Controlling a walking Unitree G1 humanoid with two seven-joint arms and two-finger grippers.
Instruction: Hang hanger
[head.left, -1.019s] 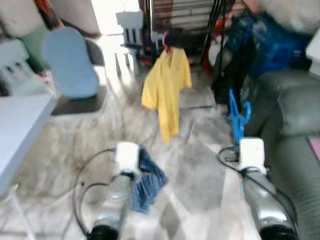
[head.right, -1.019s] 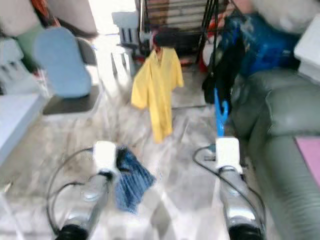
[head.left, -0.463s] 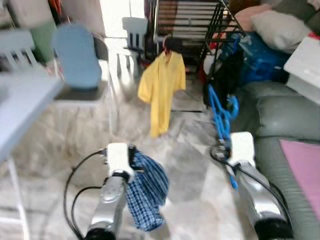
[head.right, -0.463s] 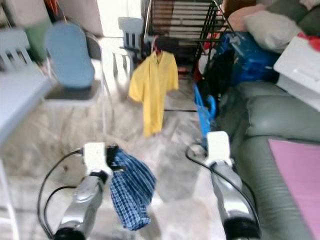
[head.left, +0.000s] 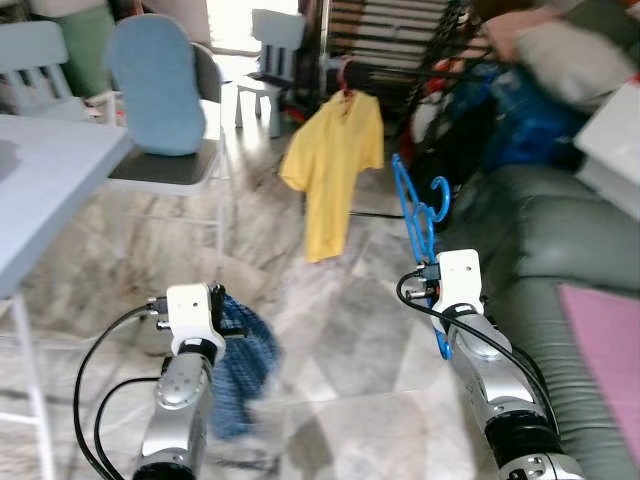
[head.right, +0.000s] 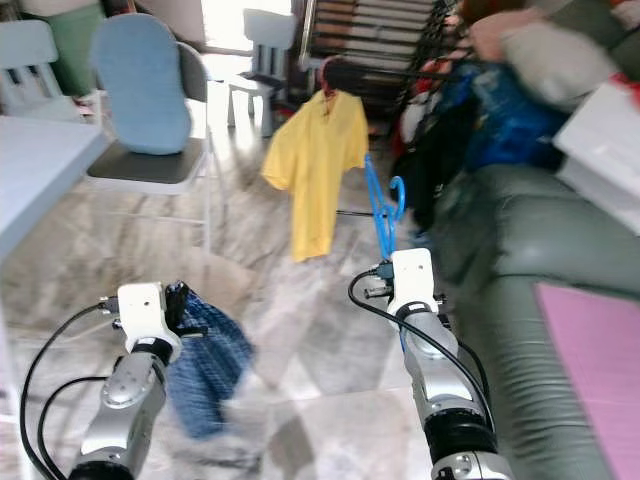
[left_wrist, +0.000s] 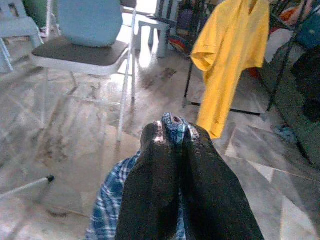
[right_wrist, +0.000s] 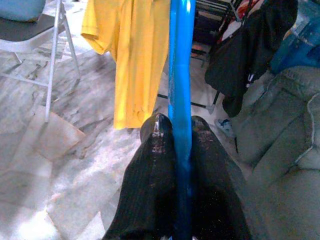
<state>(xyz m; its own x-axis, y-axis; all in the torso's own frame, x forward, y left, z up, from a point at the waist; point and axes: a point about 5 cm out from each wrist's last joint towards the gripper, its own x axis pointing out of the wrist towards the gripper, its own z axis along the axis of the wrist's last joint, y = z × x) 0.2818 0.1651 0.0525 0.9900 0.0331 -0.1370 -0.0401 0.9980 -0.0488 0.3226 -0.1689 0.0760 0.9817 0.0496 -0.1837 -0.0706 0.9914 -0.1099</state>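
Right wrist view: right gripper reaches forward, pinching the blue hanger; left gripper clamps the plaid cloth.

Two silver arms, white wrist boxes, looping black cables, ribbed black fingers

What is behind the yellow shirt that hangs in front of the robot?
Behind the yellow shirt stands a dark metal drying rack; the shirt hangs from its rail. A black garment hangs beside it. The rack's lower part directly behind the shirt is covered.
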